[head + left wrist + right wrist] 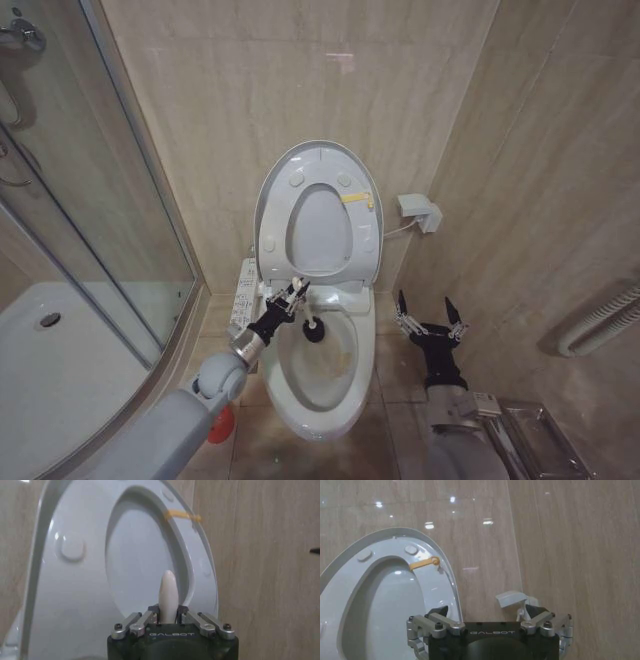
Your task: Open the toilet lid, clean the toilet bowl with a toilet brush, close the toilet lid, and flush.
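Left pincer clenched on toilet brush, bristles slanting down into toilet bowl.

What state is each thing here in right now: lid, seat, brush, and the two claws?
toilet lid: raised against the wall.
seat: raised too.
toilet brush: head down in the toilet bowl.
left claw: shut on the brush handle.
right claw: open, empty, beside the bowl.
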### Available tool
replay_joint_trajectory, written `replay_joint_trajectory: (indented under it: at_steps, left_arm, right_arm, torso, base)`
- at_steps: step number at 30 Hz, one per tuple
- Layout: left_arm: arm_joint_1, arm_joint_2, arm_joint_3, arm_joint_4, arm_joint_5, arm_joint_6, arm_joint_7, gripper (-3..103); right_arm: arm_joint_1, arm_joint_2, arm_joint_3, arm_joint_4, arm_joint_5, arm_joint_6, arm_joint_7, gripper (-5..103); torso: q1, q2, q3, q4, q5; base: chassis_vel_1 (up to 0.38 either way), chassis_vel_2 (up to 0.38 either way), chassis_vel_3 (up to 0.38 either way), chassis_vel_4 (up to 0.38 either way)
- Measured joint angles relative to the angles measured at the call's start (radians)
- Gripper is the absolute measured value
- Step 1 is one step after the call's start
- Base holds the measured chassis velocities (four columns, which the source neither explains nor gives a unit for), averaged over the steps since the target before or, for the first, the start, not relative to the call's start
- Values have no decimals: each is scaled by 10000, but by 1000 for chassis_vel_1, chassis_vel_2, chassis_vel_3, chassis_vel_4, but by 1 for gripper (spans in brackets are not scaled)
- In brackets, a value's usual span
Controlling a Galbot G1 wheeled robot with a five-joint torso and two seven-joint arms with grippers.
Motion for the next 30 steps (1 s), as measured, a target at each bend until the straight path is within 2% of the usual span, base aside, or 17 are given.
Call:
replay_joint_trajectory:
  at_steps: [4,7,12,22,26,30]
  left_arm:
    - [-226,-326,331,461,178,92,-8,21]
    - [-407,-531,629,821,384,145,-40,21]
    - [-656,-852,1180,1671,998,189,-315,21]
    - [-910,-1454,1489,3671,2060,-534,-469,21]
    - [-939,-1650,1465,4069,2156,-785,-465,21]
    - [-928,-1707,1400,3987,2169,-860,-482,21]
  right_arm:
    - [0,0,0,0,0,0,0,100]
    - [0,0,-1,0,0,0,0,100]
    - [0,0,0,0,0,0,0,100]
    - [0,1,0,0,0,0,0,100]
    - [0,0,0,0,1,0,0,100]
    - [0,0,0,0,0,0,0,100]
  torso:
    - [-1,0,-1,4,0]
    - [-1,0,-1,-3,0]
    - [-2,0,-1,-1,1]
    - [-2,1,-1,0,0]
    - [-2,1,-1,0,-1]
    - [-2,0,-1,0,0]
  base:
    - [0,0,0,0]
    - [0,0,0,0]
    - [0,0,0,0]
    - [0,0,0,0]
    - [0,0,0,0]
    - [0,0,0,0]
